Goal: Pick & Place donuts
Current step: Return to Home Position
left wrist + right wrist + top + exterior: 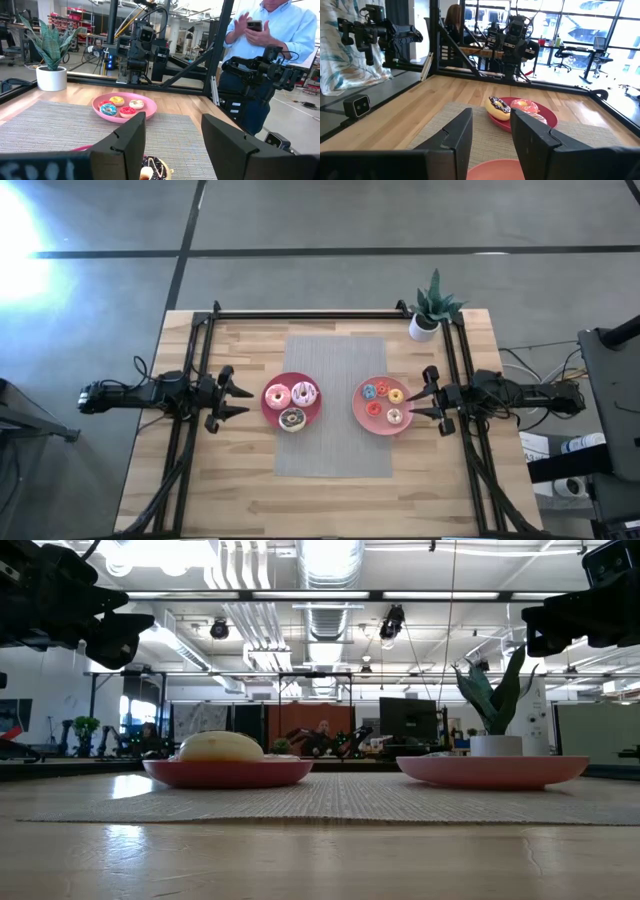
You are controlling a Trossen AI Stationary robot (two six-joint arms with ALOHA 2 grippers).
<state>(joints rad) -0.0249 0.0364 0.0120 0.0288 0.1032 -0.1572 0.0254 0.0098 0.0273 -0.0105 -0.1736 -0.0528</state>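
high view: three donuts [291,403] on the left plate [270,412], five on the right plate [358,407]; progress unclear. my left gripper [233,401] and right gripper [417,402] are open, empty.

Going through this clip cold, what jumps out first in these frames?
Two pink plates on the grey mat: the left plate holds three large donuts, the right plate five small donuts. The left gripper and right gripper flank them, both open and empty. A potted plant stands at the far right corner.
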